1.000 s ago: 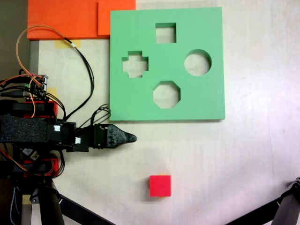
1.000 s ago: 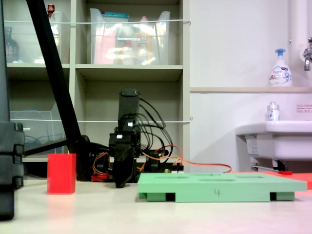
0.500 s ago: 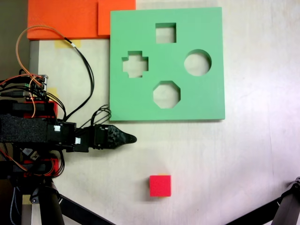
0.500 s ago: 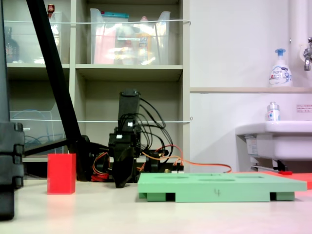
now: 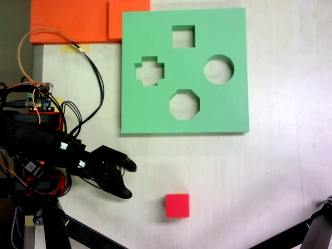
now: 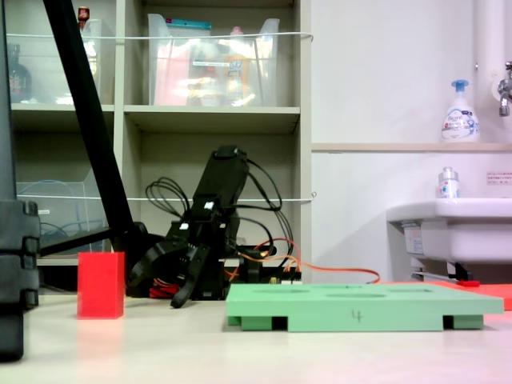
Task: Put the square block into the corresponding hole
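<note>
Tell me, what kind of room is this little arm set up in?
Probably a lab or workshop corner with a washing area: a shelf unit holding clear storage bins, a white sink and a soap pump bottle on the ledge above it.

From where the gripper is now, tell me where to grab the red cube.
Grip the square block across two opposite flat side faces, coming down from above. It stands square on the table, apart from the green board, all sides free. The gripper, open, sits to its left in the top-down fixed view.

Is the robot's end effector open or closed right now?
Open. In the top-down fixed view the end effector shows two jaws spread apart with bare table between the tips, pointing toward the red block, which it does not touch.
</note>
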Controlling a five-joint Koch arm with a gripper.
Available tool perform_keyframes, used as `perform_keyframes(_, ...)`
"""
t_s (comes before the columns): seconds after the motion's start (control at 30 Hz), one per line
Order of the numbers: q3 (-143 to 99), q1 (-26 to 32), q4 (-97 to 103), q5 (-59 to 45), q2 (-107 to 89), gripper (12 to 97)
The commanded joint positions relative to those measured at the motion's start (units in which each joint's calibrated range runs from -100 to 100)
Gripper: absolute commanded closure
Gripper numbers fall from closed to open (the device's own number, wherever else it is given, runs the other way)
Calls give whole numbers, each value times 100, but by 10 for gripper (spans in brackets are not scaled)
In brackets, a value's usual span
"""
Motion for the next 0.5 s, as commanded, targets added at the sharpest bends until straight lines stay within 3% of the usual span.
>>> perform_keyframes(0.0, 701, -29, -2164, 435, -41, 633)
perform_keyframes(0.27, 3822, 293, -6237, 913, -41, 634)
perform_keyframes(0.4, 5217, 347, -7220, 1070, -41, 633)
perform_keyframes(0.47, 6324, 352, -7836, 1060, 15, 567)
